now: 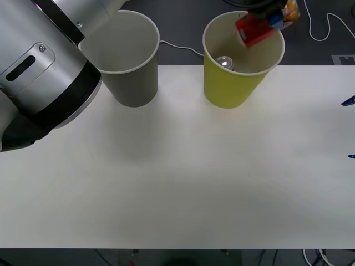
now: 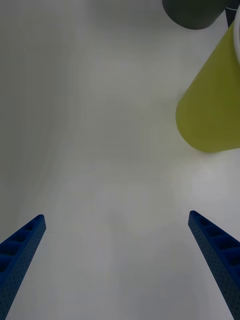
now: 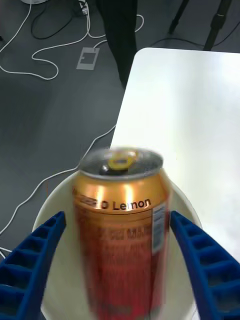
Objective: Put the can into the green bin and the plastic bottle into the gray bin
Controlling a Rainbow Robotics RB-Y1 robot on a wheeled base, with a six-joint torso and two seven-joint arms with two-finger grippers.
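The can (image 1: 254, 29) hung tilted in the upper right of the front view, above the mouth of the green bin (image 1: 236, 88), and its outline was smeared in the left wrist view. The left gripper (image 3: 117, 217) had its fingers spread, with a gap between each finger and the can, so nothing visibly pinched it. The bin's white inside lay directly beneath. A second can (image 1: 224, 62) with a silver top rested inside the bin. The chief risk was probably a glancing strike: the tilted can sat towards the far rim and could clip the rolled edge, tip the light bin, or bounce off the can below. The gray bin (image 1: 130, 55) stood just beside it, at upper left centre. The right gripper (image 2: 117, 225) waited wide open over the table (image 1: 177, 183) at the right edge.
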